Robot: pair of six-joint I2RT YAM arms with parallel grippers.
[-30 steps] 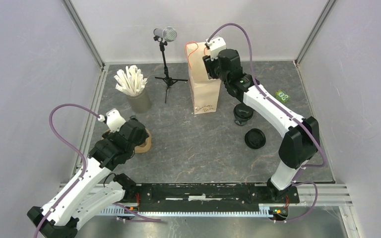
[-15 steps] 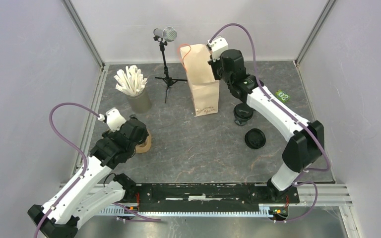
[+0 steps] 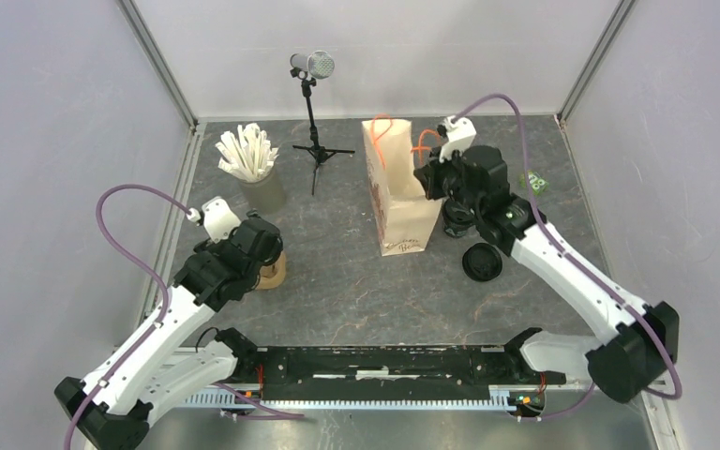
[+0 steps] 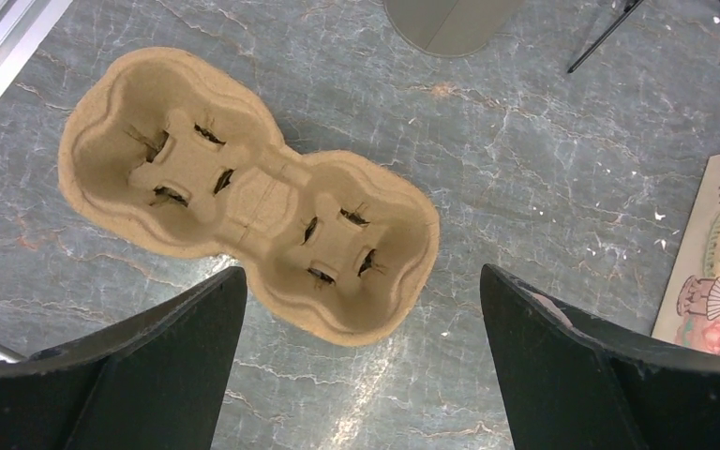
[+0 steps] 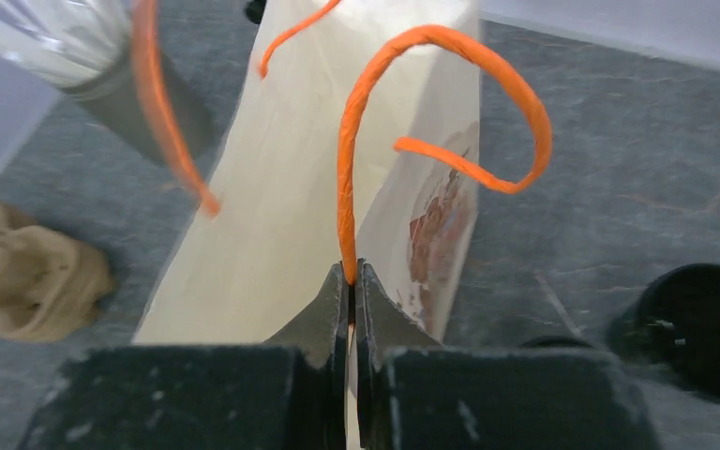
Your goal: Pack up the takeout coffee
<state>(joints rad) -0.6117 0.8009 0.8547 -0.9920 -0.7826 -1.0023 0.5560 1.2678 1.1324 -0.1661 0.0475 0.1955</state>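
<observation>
Coffee cup (image 3: 454,226), small and black, stands on the table (image 3: 337,281) just beside the right side of the brown paper bag (image 3: 399,202), not inside it. The right arm covers its top, so only part of it shows. Its round black lid (image 3: 481,262) lies flat on the table close by, apart from the cup.

The right pincer (image 5: 351,278) is shut tight. It pinches the orange handle (image 5: 356,141) right where the handle meets the top of the bag. A thin pale strip shows between the jaws, but it is hard to tell if the bag's paper is pinched too. The bag's other handle is only an orange blur at the top left of the right wrist view. A round black thing (image 5: 703,323) is cut off at the right edge there; I cannot tell if it is the cup or the lid.

The left pincer (image 4: 361,277) is wide open and holds nothing. It hangs over a brown two-cup tray (image 4: 244,197). From above, the left arm hides most of that tray. The grey cup of white sticks (image 3: 255,169) stands at the back left. In the left wrist view only its bottom shows, cut off at the top edge.
</observation>
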